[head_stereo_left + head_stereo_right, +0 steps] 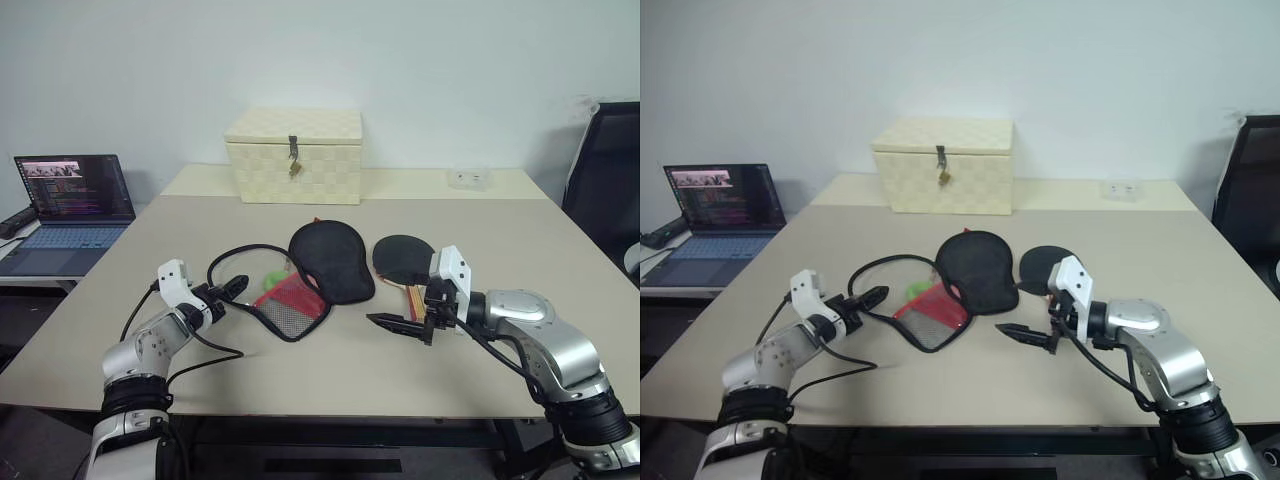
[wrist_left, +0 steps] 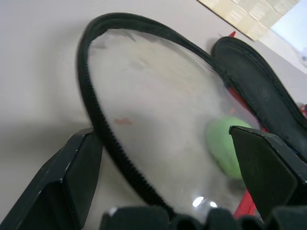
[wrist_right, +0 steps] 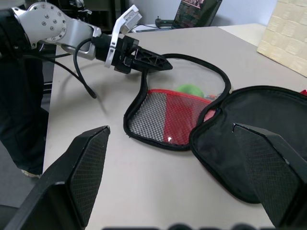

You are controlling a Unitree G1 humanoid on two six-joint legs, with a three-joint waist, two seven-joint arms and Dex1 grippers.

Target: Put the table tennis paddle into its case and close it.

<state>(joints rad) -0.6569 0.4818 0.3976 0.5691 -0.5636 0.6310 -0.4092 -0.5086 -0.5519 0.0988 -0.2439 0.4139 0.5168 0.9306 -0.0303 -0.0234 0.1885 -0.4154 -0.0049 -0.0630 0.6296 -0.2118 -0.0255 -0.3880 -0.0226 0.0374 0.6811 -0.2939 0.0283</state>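
Looking across the bench, you have the case lying open at its middle, black half uppermost, red mesh pocket at its 7 o'clock. The table tennis paddle lies just beside it at 3 o'clock. Your left gripper has its jaws spread astride the case's black rim. Your right gripper, jaws spread, hovers near the paddle's handle at its 6 o'clock.
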